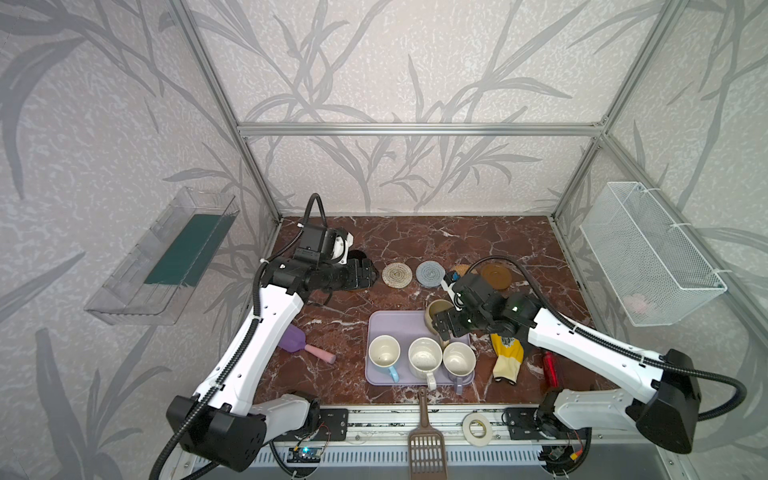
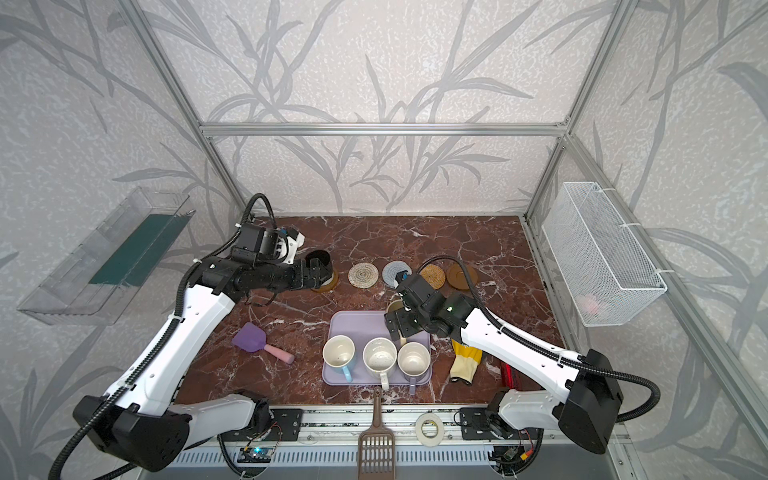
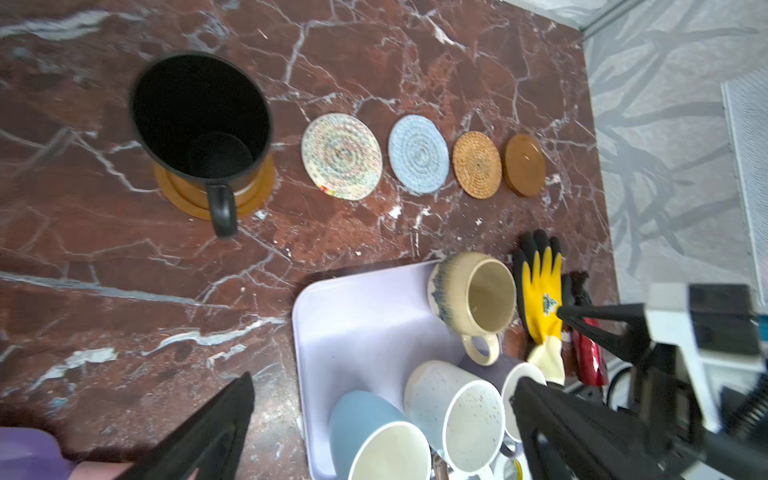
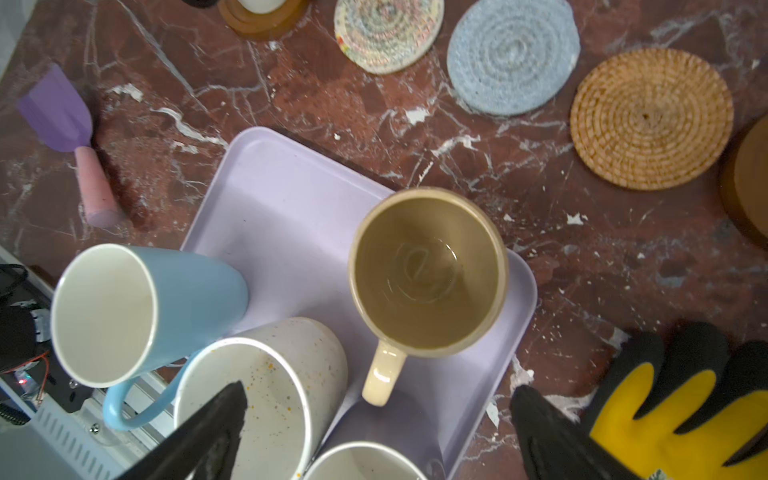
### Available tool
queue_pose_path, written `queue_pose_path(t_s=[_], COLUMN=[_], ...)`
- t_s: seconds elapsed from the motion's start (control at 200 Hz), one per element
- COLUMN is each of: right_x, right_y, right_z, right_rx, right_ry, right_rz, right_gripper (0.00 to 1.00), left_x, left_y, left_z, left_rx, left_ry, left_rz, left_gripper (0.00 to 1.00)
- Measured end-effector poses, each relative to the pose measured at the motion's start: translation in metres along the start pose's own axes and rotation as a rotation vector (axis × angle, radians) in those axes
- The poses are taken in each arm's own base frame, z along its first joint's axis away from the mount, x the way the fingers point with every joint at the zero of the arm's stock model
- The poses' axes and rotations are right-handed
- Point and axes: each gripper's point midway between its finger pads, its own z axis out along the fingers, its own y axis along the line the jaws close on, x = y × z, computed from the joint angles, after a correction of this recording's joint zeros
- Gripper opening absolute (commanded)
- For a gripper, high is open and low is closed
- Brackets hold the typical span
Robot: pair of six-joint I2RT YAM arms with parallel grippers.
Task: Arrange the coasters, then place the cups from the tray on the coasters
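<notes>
A black cup (image 3: 199,120) stands on an amber coaster (image 3: 257,187) at the left end of a row. Right of it lie bare coasters: cream woven (image 1: 397,275), grey-blue woven (image 1: 430,273), tan rattan (image 2: 432,275) and amber (image 1: 496,276). The lavender tray (image 1: 390,324) holds the beige cup (image 4: 428,270), light blue cup (image 1: 384,353), cream-white cup (image 1: 424,357) and lavender-grey cup (image 1: 459,360). My left gripper (image 3: 382,386) hangs open and empty beside the black cup, clear of it. My right gripper (image 4: 379,390) is open over the tray, its fingers above the beige cup without touching it.
A purple scoop with a pink handle (image 1: 299,343) lies left of the tray. A yellow and black glove (image 1: 507,353) and a red object (image 1: 550,370) lie to its right. A brown slotted scoop (image 1: 426,440) and a white tape roll (image 1: 478,428) sit on the front rail.
</notes>
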Motion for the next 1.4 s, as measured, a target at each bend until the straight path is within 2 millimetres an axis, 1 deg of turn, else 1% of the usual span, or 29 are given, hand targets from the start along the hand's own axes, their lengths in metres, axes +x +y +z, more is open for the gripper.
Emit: queue_pose_path(t_s=[0.21,0.345,0.45,0.525,0.58,0.64,0.695,0.78,0.94,0.98,1.015,1.16,1.34,1.365,1.4], right_x=[0.013,0.017,0.02,0.024,0.026,0.029,0.032,0.035,0.036,0.037,0.038,0.043,0.045,0.045,0.045], right_y=[-0.006,-0.006,-0.006,-0.006,-0.005,-0.006,-0.007,-0.007,-0.008,-0.008,-0.008,-0.01,-0.011,-0.011,-0.012], right_z=[0.01,0.019,0.029,0.037,0.041,0.046,0.049,0.053,0.056,0.056,0.057,0.063,0.067,0.067,0.067], right_rx=[0.015,0.023,0.026,0.027,0.027,0.033,0.038,0.043,0.051,0.051,0.052,0.069,0.076,0.076,0.084], right_ry=[0.03,0.055,0.078,0.097,0.11,0.127,0.142,0.158,0.165,0.167,0.171,0.193,0.204,0.203,0.202], right_rz=[0.027,0.038,0.045,0.05,0.051,0.055,0.06,0.065,0.068,0.068,0.069,0.077,0.082,0.084,0.091], right_gripper=[0.83,0.72,0.61,0.54,0.49,0.46,0.41,0.36,0.33,0.29,0.28,0.27,0.24,0.2,0.18], left_x=[0.042,0.058,0.065,0.071,0.073,0.074,0.074,0.073,0.076,0.076,0.075,0.074,0.074,0.074,0.074], left_y=[-0.03,-0.047,-0.05,-0.049,-0.047,-0.046,-0.047,-0.049,-0.057,-0.059,-0.061,-0.065,-0.066,-0.066,-0.066], left_z=[0.02,0.034,0.048,0.057,0.062,0.065,0.068,0.071,0.077,0.079,0.08,0.088,0.09,0.091,0.091], left_rx=[0.105,0.16,0.183,0.192,0.195,0.197,0.206,0.217,0.244,0.251,0.255,0.263,0.264,0.262,0.261], left_ry=[0.107,0.128,0.121,0.12,0.116,0.107,0.101,0.09,0.084,0.083,0.082,0.087,0.085,0.084,0.083], left_rz=[0.022,0.011,-0.027,-0.059,-0.079,-0.099,-0.111,-0.126,-0.135,-0.136,-0.134,-0.139,-0.138,-0.138,-0.137], left_gripper=[0.99,0.99,0.99,0.99,0.99,0.99,0.99,0.99,0.99,0.99,0.99,0.99,0.99,0.99,0.99])
